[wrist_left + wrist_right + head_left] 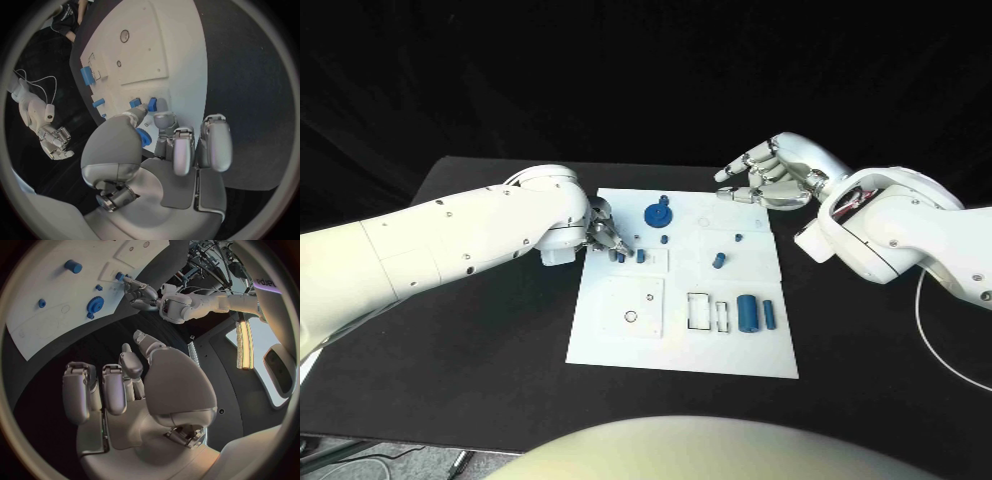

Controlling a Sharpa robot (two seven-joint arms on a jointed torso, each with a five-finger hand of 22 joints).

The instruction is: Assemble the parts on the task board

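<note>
Fingertips of the left hand (pixel 599 232) sit at the board's left edge, closed round a small blue part (pixel 144 136) — the left wrist view shows it pinched between thumb and fingers, one of two short blue pegs (pixel 627 256) at this edge of the task board (pixel 733 350). The step in hand looks like letting go of this piece beside the other, so the hand should open and draw away slowly, keeping the piece upright and clear of the neighbouring peg; a sideways nudge could tip them. Whether the piece is already touching the board I cannot tell. The right hand (pixel 769 172) hovers off the board's far right corner, fingers loosely spread and holding nothing — best left there. A blue gear (pixel 658 213) and two blue cylinders (pixel 757 312) wait elsewhere on the board.
</note>
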